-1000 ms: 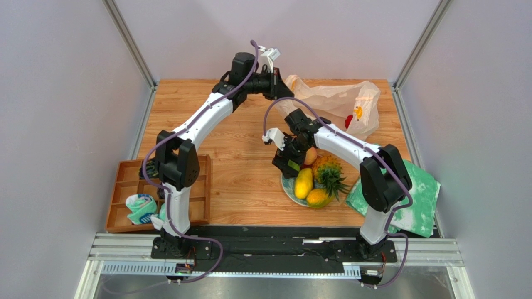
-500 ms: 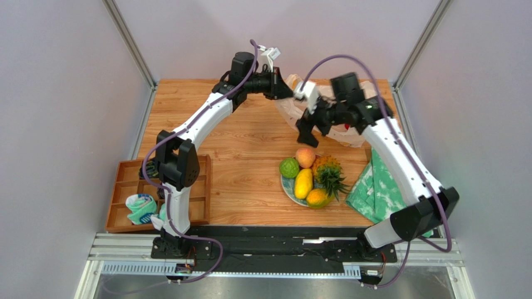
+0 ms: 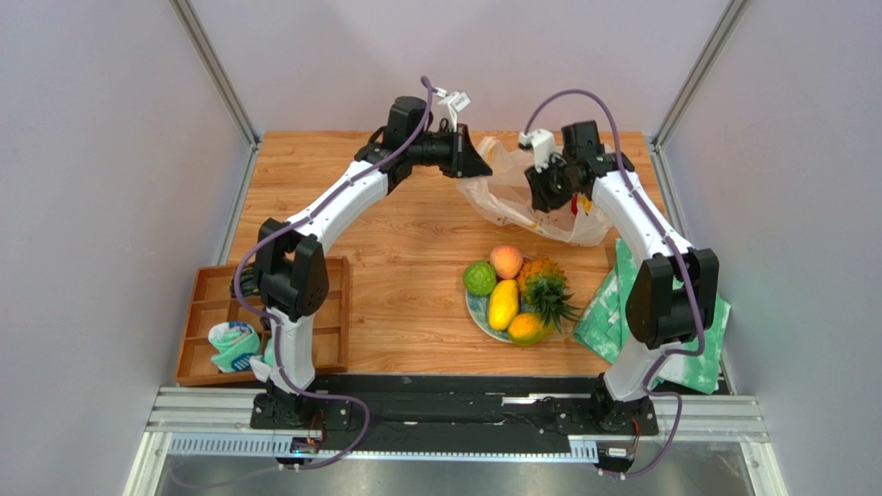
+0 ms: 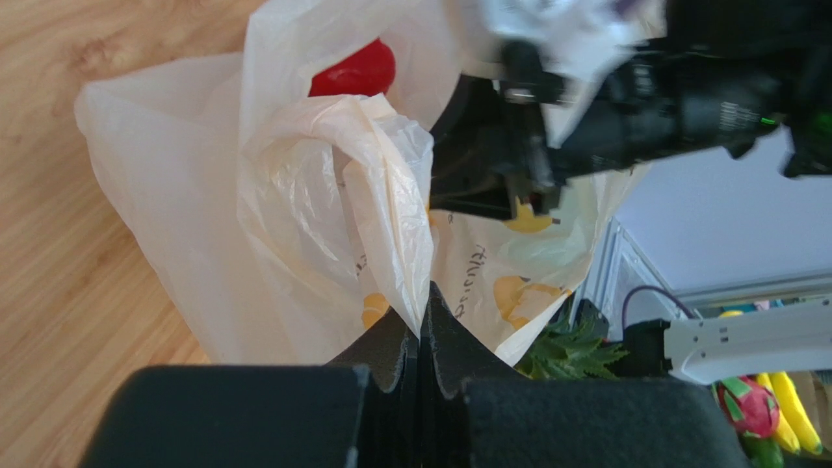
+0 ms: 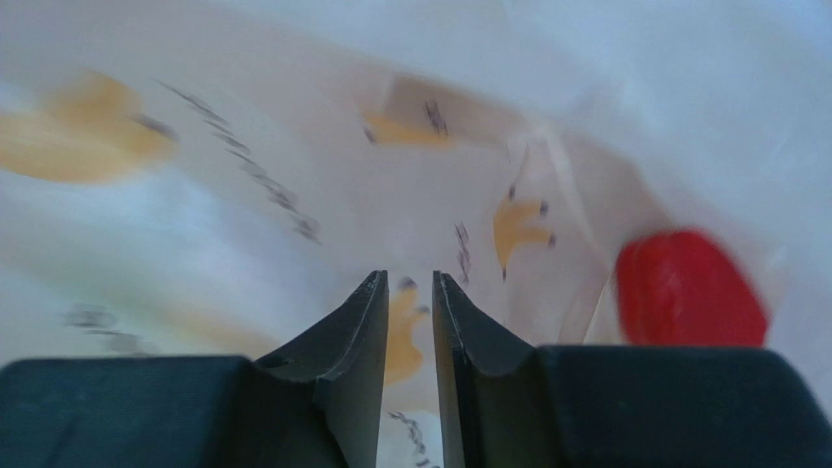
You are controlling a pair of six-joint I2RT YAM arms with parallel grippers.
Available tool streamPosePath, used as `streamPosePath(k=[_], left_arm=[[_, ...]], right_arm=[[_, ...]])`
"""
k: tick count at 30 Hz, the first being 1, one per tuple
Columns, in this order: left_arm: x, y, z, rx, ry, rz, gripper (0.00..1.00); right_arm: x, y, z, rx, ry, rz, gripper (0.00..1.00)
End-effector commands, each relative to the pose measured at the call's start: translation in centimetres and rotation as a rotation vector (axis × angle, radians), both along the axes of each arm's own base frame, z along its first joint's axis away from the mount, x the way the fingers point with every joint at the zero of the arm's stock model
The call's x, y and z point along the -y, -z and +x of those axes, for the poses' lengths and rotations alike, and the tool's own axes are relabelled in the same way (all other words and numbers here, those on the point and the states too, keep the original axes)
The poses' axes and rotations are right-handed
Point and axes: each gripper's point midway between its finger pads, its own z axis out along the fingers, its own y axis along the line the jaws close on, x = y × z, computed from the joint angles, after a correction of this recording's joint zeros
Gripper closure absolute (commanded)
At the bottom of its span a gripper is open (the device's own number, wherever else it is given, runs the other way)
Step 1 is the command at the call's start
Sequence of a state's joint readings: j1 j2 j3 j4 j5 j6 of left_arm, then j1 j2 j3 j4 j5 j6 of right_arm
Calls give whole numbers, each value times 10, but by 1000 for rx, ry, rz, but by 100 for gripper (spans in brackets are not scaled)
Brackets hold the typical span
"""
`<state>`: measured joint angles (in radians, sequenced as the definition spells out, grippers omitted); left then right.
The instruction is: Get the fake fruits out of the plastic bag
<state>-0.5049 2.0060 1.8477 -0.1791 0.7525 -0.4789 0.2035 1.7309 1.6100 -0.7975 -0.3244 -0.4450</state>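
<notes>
The plastic bag [image 3: 518, 196] lies at the back of the table. My left gripper [image 3: 471, 163] is shut on a bunched fold of its rim [image 4: 391, 195] and holds the mouth up. My right gripper [image 3: 544, 191] reaches into that mouth. Its jaws [image 5: 409, 278] stand a narrow gap apart with nothing between them, only printed film behind. The red bell pepper [image 5: 688, 288] sits inside the bag to the right of the jaws, and it shows through the opening [image 4: 356, 70]. A green fruit [image 3: 479, 278], a peach [image 3: 505, 260], a pineapple [image 3: 544, 287] and two mangoes [image 3: 503, 304] rest on a plate [image 3: 473, 310].
A green-and-white cloth [image 3: 647, 320] lies at the right front, beside the plate. A wooden divided tray [image 3: 202, 310] holding a rolled teal item [image 3: 233, 346] sits at the left front. Grey walls enclose the table on three sides.
My right arm rose from the plate and swung back into the bag's mouth, and its jaws narrowed from wide open. The left gripper kept its hold on the bag.
</notes>
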Motion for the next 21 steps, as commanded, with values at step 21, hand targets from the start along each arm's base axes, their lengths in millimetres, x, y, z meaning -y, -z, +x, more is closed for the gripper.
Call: streamPosePath(k=[21], left_arm=[[30, -9, -107, 310, 224, 153, 100]], right_arm=[[128, 67, 16, -6, -9, -450, 47]])
